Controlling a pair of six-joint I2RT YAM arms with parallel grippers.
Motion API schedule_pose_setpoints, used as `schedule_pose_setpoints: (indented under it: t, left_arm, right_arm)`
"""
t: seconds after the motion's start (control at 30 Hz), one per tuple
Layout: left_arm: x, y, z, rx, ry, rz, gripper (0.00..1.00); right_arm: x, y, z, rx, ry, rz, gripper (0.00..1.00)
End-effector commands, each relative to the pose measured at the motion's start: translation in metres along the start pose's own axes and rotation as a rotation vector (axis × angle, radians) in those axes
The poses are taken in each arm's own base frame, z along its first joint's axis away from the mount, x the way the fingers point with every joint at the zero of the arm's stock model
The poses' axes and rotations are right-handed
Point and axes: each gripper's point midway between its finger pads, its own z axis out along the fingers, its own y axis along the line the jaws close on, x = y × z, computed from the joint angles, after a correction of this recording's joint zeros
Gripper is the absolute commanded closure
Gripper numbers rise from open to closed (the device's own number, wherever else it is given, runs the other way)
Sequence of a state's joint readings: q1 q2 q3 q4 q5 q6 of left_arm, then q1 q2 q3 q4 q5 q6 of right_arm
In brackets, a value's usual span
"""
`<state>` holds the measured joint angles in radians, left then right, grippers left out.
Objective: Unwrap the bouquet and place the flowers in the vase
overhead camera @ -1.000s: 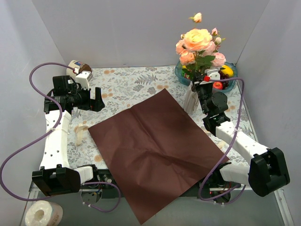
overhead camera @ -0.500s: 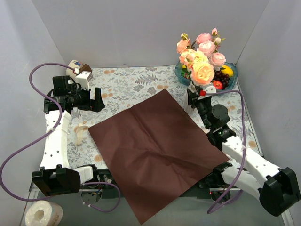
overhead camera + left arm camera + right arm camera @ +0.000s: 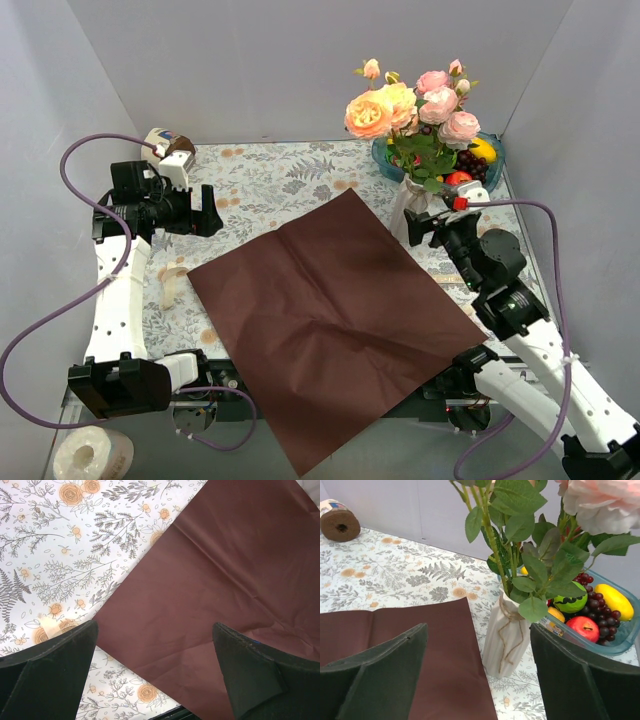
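The flowers (image 3: 405,110), pink and peach roses with green leaves, stand upright with their stems (image 3: 492,545) in the vase (image 3: 403,212), a slim cream vase (image 3: 507,640) tied with twine. The bouquet's dark red paper (image 3: 330,310) lies unwrapped and flat across the table's middle. My right gripper (image 3: 420,230) hangs just in front of the vase, open, with nothing between its fingers (image 3: 385,670). My left gripper (image 3: 205,218) hovers open above the paper's left corner (image 3: 215,590), also holding nothing.
A blue bowl of fruit (image 3: 485,158) stands right behind the vase, close to the right wall. A cream ribbon (image 3: 170,285) lies left of the paper. A brown twine spool (image 3: 175,148) sits at the back left. A white paper roll (image 3: 90,455) sits below the table's near left corner.
My right gripper has opened, let go of the flowers and pulled back toward me from the vase. The flowers swung about and now stand in the vase. The left arm has not moved.
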<state>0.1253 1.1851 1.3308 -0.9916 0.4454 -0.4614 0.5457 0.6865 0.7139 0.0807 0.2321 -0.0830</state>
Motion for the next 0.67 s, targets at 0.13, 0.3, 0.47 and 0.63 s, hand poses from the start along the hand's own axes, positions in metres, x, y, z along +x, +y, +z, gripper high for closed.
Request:
schedule_pose_setpoints:
  t: [0.13, 0.3, 0.47, 0.63]
  left_arm:
    - [0.004, -0.006, -0.011, -0.012, -0.026, -0.018, 0.02]
    - [0.005, -0.004, -0.01, -0.024, -0.033, -0.042, 0.02]
    - [0.002, -0.007, -0.009, -0.013, -0.041, -0.075, 0.02]
    - [0.001, -0.007, -0.005, -0.002, -0.037, -0.099, 0.02]
  right_arm:
    - [0.027, -0.005, -0.043, 0.033, 0.268, 0.1, 0.05]
    - [0.038, -0.017, -0.051, 0.149, 0.385, 0.179, 0.04]
    - [0.02, -0.017, -0.059, 0.128, 0.343, 0.181, 0.03]
    - [0.012, -0.023, -0.067, 0.144, 0.331, 0.169, 0.02]
